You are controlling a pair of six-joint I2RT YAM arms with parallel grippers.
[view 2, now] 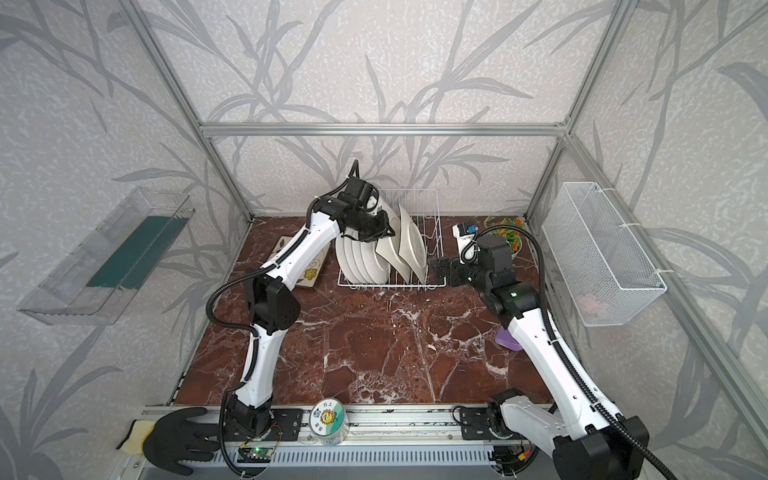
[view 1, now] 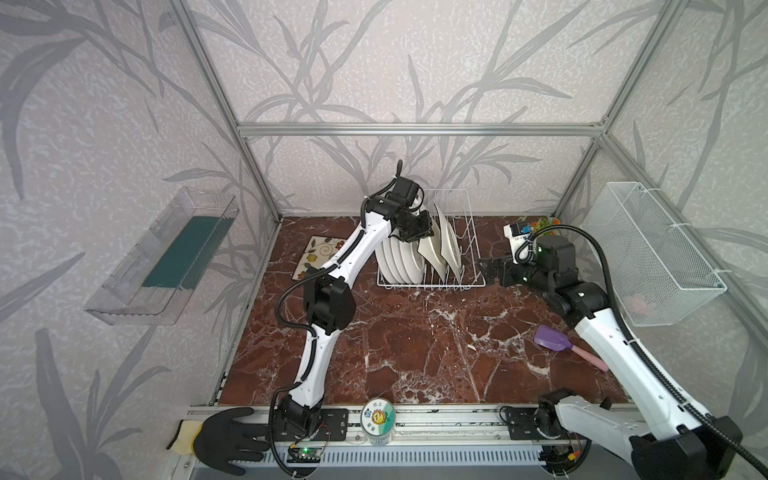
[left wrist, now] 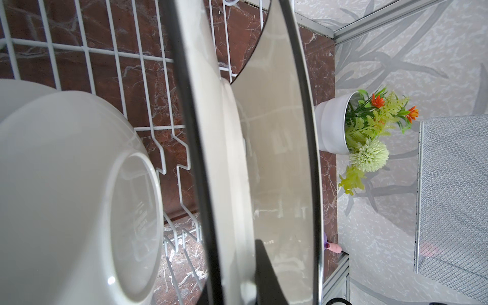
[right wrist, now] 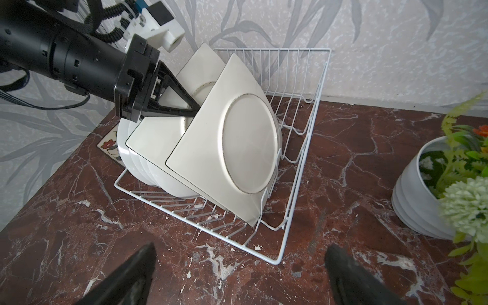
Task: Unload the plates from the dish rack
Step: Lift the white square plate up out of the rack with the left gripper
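We are judging no plate to be out yet: only a floral tile (view 1: 312,254) is lying flat on the table (view 1: 415,345), just left of the rack (view 1: 432,285). In the rack's left part, round plates (view 1: 395,262) are standing on edge in a row. Just right of them the left claw (view 1: 429,233) is pinching, almost shut, the upper edge of a square plate (view 1: 430,251), which is leaning beside a second square plate (view 1: 449,241).

So we are reading the step in hand as lifting this square plate out. The next move is calling for a pull upward, clear of the tines, without dragging the second square plate, which is sitting close against one finger (right wrist: 190,107). Then comes a swing left to the table.

The right claw (view 1: 484,272) is hovering wide open and empty just right of the rack's near right corner.

Around the scene, a clear tray (view 1: 166,257) is hanging on the left wall. A plant pot (right wrist: 412,200) is standing far right on the table and a purple scoop (view 1: 548,337) is lying near right. A mesh basket (view 1: 652,249) is hanging on the right wall. None of these is blocking the lift. The floral tile is taking up room on the set-down side.
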